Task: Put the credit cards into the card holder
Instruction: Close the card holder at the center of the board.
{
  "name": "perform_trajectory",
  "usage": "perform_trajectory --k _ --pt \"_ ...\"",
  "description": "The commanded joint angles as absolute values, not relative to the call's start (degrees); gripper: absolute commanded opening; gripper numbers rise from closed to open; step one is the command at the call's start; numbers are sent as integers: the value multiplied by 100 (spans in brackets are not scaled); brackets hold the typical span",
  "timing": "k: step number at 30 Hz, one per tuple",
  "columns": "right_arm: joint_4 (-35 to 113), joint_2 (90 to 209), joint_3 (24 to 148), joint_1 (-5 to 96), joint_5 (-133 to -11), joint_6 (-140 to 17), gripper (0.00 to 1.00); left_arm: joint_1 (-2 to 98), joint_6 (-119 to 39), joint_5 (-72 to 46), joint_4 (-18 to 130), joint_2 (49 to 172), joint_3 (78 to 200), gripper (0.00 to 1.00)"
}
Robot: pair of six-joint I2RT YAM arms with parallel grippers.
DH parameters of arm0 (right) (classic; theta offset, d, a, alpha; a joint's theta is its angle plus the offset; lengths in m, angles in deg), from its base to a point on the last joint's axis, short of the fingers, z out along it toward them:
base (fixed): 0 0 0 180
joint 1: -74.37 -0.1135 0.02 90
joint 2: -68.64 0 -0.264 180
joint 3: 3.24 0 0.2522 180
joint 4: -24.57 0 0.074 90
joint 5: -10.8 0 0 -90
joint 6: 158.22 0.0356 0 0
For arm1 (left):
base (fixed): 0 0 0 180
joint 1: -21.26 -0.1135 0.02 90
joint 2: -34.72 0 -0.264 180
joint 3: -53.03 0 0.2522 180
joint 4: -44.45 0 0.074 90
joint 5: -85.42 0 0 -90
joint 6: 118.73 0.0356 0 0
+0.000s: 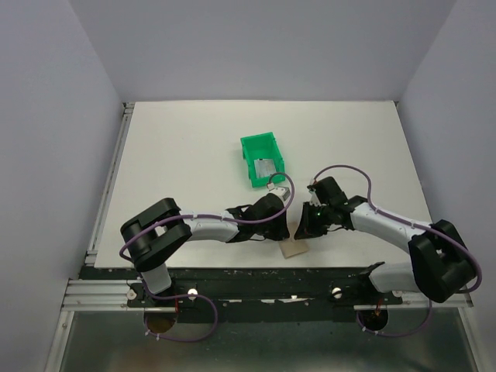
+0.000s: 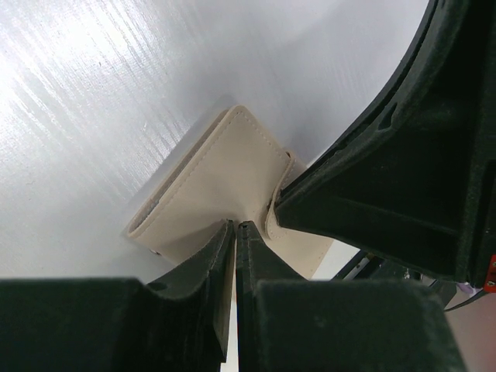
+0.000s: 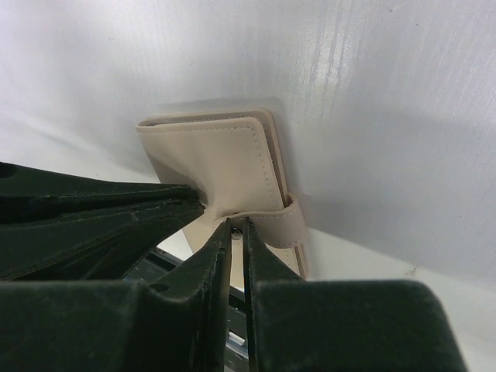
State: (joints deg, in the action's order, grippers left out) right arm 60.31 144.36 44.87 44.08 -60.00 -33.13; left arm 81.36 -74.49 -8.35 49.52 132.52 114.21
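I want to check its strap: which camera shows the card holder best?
Right wrist: the card holder sits centred and closed, its stitching and strap in plain sight. Left wrist shows it too, but the right gripper hides one side. Top external shows only a small tan corner of it.

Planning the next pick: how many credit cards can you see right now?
1. A silver-grey credit card lies inside the green bin. More may be stacked beneath it, out of sight; neither wrist view shows any card.
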Motion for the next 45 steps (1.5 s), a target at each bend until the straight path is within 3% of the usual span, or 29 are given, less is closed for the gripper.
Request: perform_trajectory --k 1,23,45 --pt "6250 14633 4699 4317 -6390 -3386 18 8156 -7452 -1038 5100 13430 11486 18" --pt "7129 15275 5280 3359 -8112 -2665 17 8164 -7469 -1082 4995 13439 11390 18" --pt "6655 15899 4858 3200 -8535 -2287 8 8147 -7513 -1108 4960 13483 11337 17"
